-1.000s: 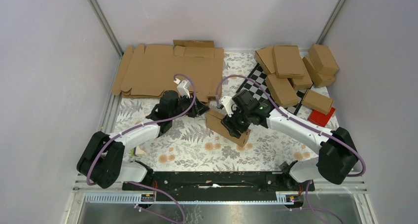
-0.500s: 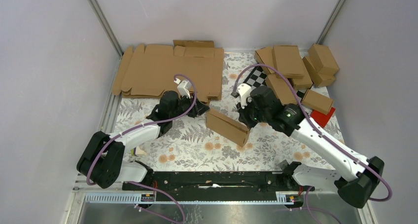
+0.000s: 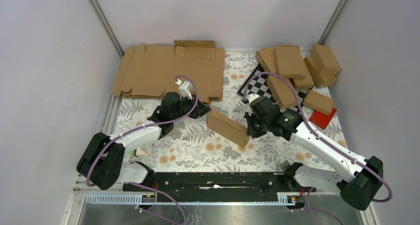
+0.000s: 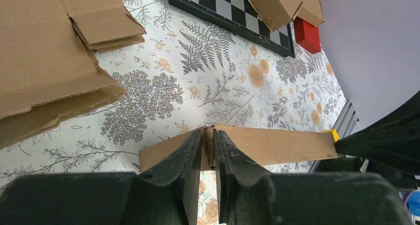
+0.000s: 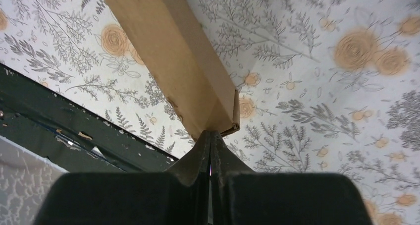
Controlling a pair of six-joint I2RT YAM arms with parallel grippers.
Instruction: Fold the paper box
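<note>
Floral cloth covers the tabletop [image 3: 188, 146]; the paper box [image 3: 228, 128] lies near its middle and looks light, stiff and easily creased. At its far end the left gripper [image 4: 208, 153] pinches a flap. The right gripper [image 5: 212, 135], fingers pressed together, sits at the near end. Edges seem the safest hold.

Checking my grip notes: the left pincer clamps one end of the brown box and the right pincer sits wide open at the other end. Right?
No: the right pincer is shut, not wide open, as the right wrist view shows. The rest holds: the left pincer clamps one end of the paper box.
</note>
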